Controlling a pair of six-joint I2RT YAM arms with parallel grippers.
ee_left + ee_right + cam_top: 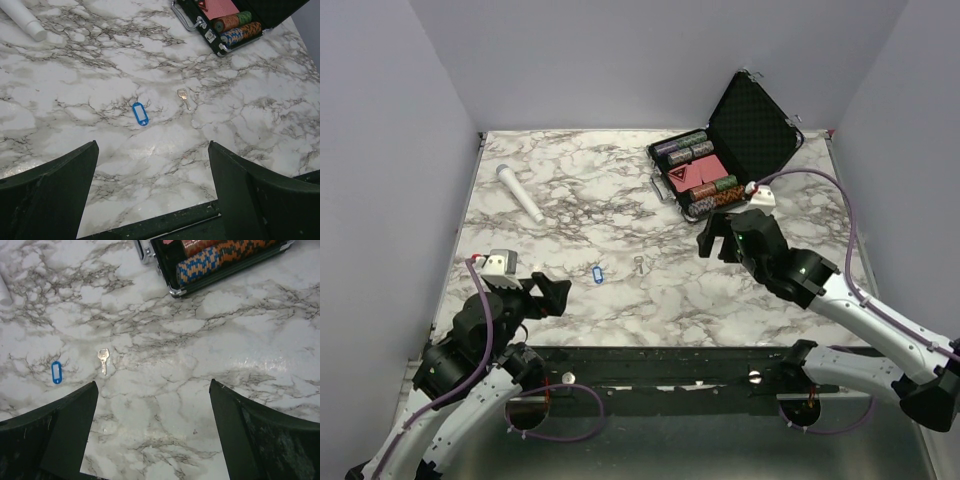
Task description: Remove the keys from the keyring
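Observation:
The small silvery key point(639, 264) lies flat on the marble table, apart from the blue keyring tag point(598, 273) to its left. Both show in the left wrist view, key point(183, 97) and tag point(140, 113), and in the right wrist view, key point(103, 360) and tag point(56, 372). My left gripper point(542, 293) is open and empty, near the table's front left, short of the tag. My right gripper point(718, 235) is open and empty, to the right of the key.
An open black case point(725, 150) with poker chips and cards stands at the back right. A white microphone point(519, 192) lies at the back left. The table's front edge point(670, 352) runs just behind the arm bases.

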